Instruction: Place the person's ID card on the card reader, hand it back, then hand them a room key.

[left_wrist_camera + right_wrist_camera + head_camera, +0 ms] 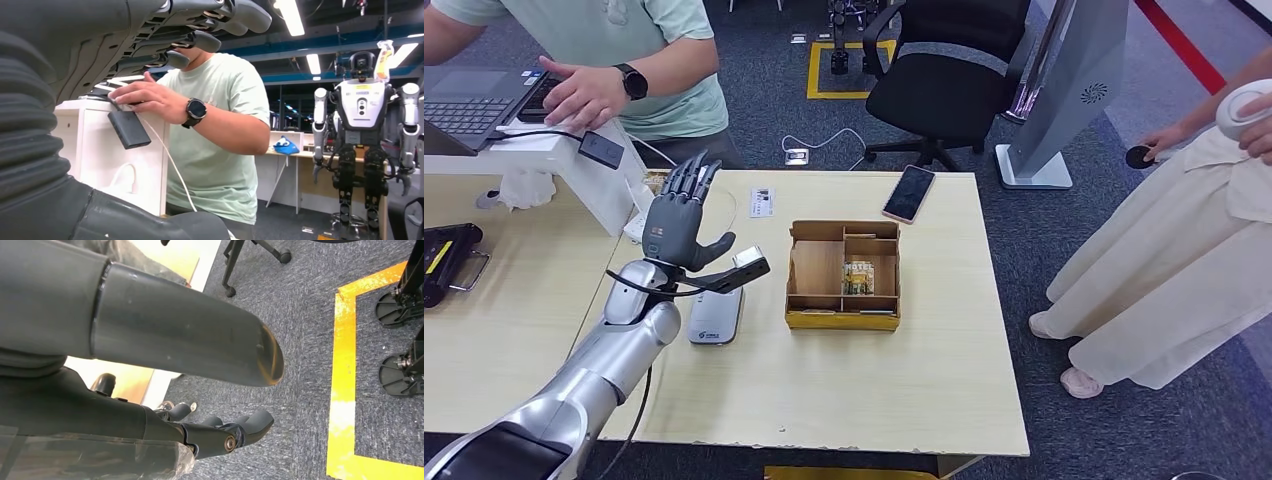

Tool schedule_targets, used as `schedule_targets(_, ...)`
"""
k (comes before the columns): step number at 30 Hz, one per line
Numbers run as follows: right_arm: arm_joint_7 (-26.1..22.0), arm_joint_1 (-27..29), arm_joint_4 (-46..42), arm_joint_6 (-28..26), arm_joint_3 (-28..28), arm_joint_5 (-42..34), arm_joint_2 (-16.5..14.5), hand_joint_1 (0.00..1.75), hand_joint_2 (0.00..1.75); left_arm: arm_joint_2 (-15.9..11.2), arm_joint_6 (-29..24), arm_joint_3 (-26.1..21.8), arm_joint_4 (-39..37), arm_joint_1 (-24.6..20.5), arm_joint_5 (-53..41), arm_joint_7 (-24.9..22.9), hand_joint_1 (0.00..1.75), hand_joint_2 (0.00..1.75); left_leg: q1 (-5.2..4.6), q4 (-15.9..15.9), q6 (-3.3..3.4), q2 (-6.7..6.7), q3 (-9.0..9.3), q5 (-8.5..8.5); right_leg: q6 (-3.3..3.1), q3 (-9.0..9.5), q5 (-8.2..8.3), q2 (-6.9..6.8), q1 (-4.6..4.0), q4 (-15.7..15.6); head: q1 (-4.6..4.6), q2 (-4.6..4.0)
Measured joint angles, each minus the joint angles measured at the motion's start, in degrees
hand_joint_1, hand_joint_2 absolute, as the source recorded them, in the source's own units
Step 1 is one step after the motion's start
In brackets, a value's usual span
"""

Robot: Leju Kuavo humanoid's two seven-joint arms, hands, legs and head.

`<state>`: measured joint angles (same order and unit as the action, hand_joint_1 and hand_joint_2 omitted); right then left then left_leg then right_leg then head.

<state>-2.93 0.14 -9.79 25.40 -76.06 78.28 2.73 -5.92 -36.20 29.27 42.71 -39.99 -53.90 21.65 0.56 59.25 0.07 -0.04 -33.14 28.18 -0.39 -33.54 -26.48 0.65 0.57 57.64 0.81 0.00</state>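
**Left hand raised and empty over the desk, ID card lying near the far edge**

The robot's left hand (680, 215) is lifted above the pale wooden table (904, 380), fingers close together and holding nothing. Just below and beside it sits the grey card reader (716, 315), flat on the tabletop with nothing resting on its lower face that I can make out. A small white card (762, 202), seemingly the ID card, lies on the table beyond the hand, apart from the reader. To the right of the reader stands a cardboard box with compartments (843, 265); something small and yellowish, perhaps the room keys (857, 277), sits in one middle compartment. A phone (909, 193) lies near the table's far edge.

The right hand (225, 432) hangs over grey carpet (300, 365) beside yellow floor tape (345, 385), fingers only slightly bent with nothing in them.

A person in a green shirt (614, 40) types at a laptop (474, 100) at the next desk; another person in light clothes (1164, 270) stands at the right.
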Motion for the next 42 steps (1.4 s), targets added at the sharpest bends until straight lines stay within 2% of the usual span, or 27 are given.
schedule_targets(4, 0.0, 0.0, 0.0, 0.0, -0.2, 0.0, 0.0, 0.00, 0.00, -0.3, 0.0, 0.9, 0.0, -0.2, 0.2, -0.2, 0.00, 1.75, 0.00, 0.0, 0.00, 0.00, 0.00, 0.00, 0.00, 0.00, 0.00, 0.00, 0.00, 0.0, 0.00, 0.00)
schedule_targets(8, 0.0, 0.0, 0.0, 0.0, -0.3, 0.0, 0.0, 0.00, 0.00, -0.5, -0.1, 1.4, 0.0, -0.3, 0.2, -0.2, 1.75, 1.75, 0.00, 0.0, 0.00, 0.00, 0.00, 0.00, 0.00, 0.00, 0.00, 0.00, 0.00, 0.0, 0.00, -0.01)
schedule_targets(13, 0.0, 0.0, 0.0, 0.0, -0.3, 0.0, 0.0, 0.00, 0.00, -0.8, -0.8, 2.4, 0.0, -0.8, 0.3, -0.1, 1.74, 1.75, 0.00, 0.0, 0.00, 0.01, 0.00, 0.00, 0.00, 0.00, 0.00, 0.00, 0.00, 0.0, 0.00, 0.00)
schedule_targets(15, 0.0, 0.0, 0.0, 0.0, -0.4, 0.0, 0.0, 0.00, 0.00, -0.9, -1.2, 2.6, 0.0, -1.1, 0.4, -0.1, 1.63, 1.75, 0.00, 0.0, 0.00, 0.00, 0.00, 0.00, 0.00, 0.00, 0.00, 0.00, 0.00, 0.0, 0.00, 0.00)
schedule_targets(16, 0.0, 0.0, 0.0, 0.0, -0.4, 0.1, 0.0, 0.00, 0.00, -0.9, -1.4, 2.6, 0.0, -1.3, 0.4, -0.2, 1.39, 1.75, 0.00, 0.0, 0.00, 0.00, 0.00, 0.00, 0.00, 0.00, 0.00, 0.00, 0.00, 0.0, 0.00, 0.00)
schedule_targets(19, 0.0, 0.0, 0.0, 0.0, -0.3, 0.1, 0.0, 0.00, 0.00, -1.0, -1.9, 2.6, 0.0, -1.7, 0.4, -0.4, 0.40, 1.75, 0.00, 0.0, 0.00, 0.00, 0.00, 0.00, 0.00, 0.00, 0.00, 0.00, 0.00, 0.0, 0.00, 0.00)
schedule_targets(20, 0.0, 0.0, 0.0, 0.0, -0.3, 0.1, 0.0, 0.00, 0.00, -1.0, -2.1, 2.6, 0.0, -1.8, 0.4, -0.5, 0.21, 1.75, 0.00, 0.0, 0.00, 0.00, 0.00, 0.00, 0.00, 0.00, 0.00, 0.00, 0.00, 0.0, 0.00, 0.00)
schedule_targets(23, 0.0, 0.0, 0.0, 0.0, -0.4, 0.2, 0.0, 0.00, 0.00, -0.9, -2.8, 2.6, 0.1, -2.0, 0.5, -0.6, 0.00, 1.75, 0.00, 0.0, 0.00, 0.00, 0.00, 0.00, 0.00, 0.00, 0.00, 0.00, 0.00, 0.0, 0.00, 0.00)
schedule_targets(27, 0.0, 0.0, 0.0, 0.0, -0.4, 0.6, 0.0, 0.00, 0.00, -0.9, -3.2, 2.6, 0.6, -1.9, 0.0, -0.7, 0.00, 1.75, 0.00, 0.0, 0.00, 0.00, 0.00, 0.00, 0.00, 0.00, 0.00, 0.00, 0.00, 0.0, 0.00, 0.00)
schedule_targets(31, 0.0, 0.0, 0.0, -0.2, -0.4, 0.9, 0.0, 0.00, 0.00, -0.6, -3.3, 2.3, 2.4, -1.1, -1.9, 0.4, 0.00, 0.00, 0.00, 0.0, 0.00, -0.01, 0.00, 0.00, 0.00, 0.01, 0.00, 0.00, 0.01, 0.0, 0.01, 0.00)
schedule_targets(34, 0.2, 0.0, 0.0, -0.4, -0.4, 0.9, 0.0, 0.00, 0.00, 0.5, -3.3, 0.0, 4.5, 0.6, -3.9, 2.7, 0.00, 0.00, -0.01, 0.0, 0.00, -0.01, -0.01, 0.00, 0.00, 0.01, 0.00, -0.01, 0.01, 0.0, 0.00, -0.01)
schedule_targets(38, 0.3, 0.0, 0.0, -0.9, -0.5, 0.9, 0.0, 0.00, 0.00, 3.0, -3.4, -5.3, 7.5, 3.1, -5.3, 6.6, 0.00, 0.00, -0.01, 0.0, 0.01, -0.01, -0.02, 0.01, 0.00, 0.00, 0.00, -0.01, 0.02, 0.0, 0.00, 0.00)
schedule_targets(42, 0.3, 0.0, 0.0, -1.0, -0.5, 1.0, 0.0, 0.00, 0.00, 4.7, -3.4, -9.1, 9.3, 4.7, -5.8, 7.7, 0.00, 0.00, -0.01, 0.0, 0.01, -0.01, -0.01, 0.01, 0.00, 0.00, 0.00, -0.01, 0.02, 0.0, -0.01, 0.00)
